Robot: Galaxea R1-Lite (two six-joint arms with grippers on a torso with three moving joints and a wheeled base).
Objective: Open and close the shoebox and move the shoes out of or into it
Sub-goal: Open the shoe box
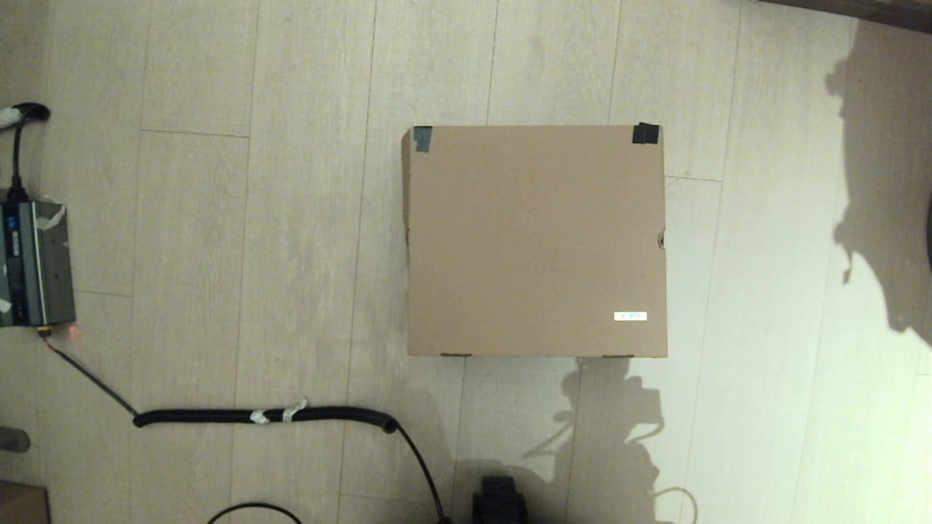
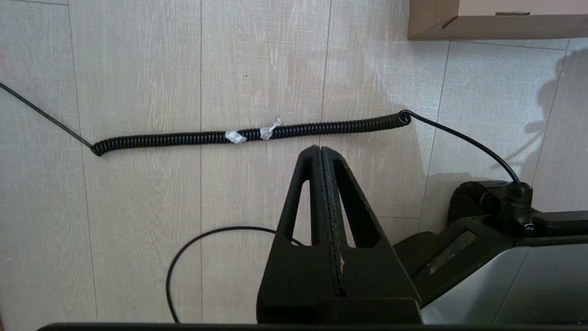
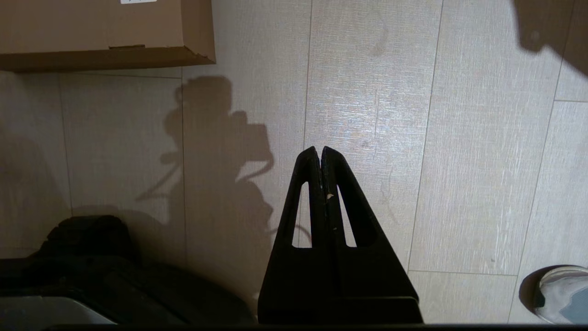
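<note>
The shoebox [image 1: 536,240] sat shut on the floor [image 1: 218,218], lid down, black tape [image 1: 645,133] on its two far corners, a white label [image 1: 630,316] near its near right corner; the left gripper [image 2: 320,149] hung closed and empty above the floor, short of a coiled cable [image 2: 250,133]; the right gripper [image 3: 320,149] hung closed and empty beside the box's near right corner; a light grey shoe showed in part off to the right.

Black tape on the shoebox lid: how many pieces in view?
2. One tape piece on the far left corner of the closed shoebox lid, one on the far right corner. Near corners show none.
</note>
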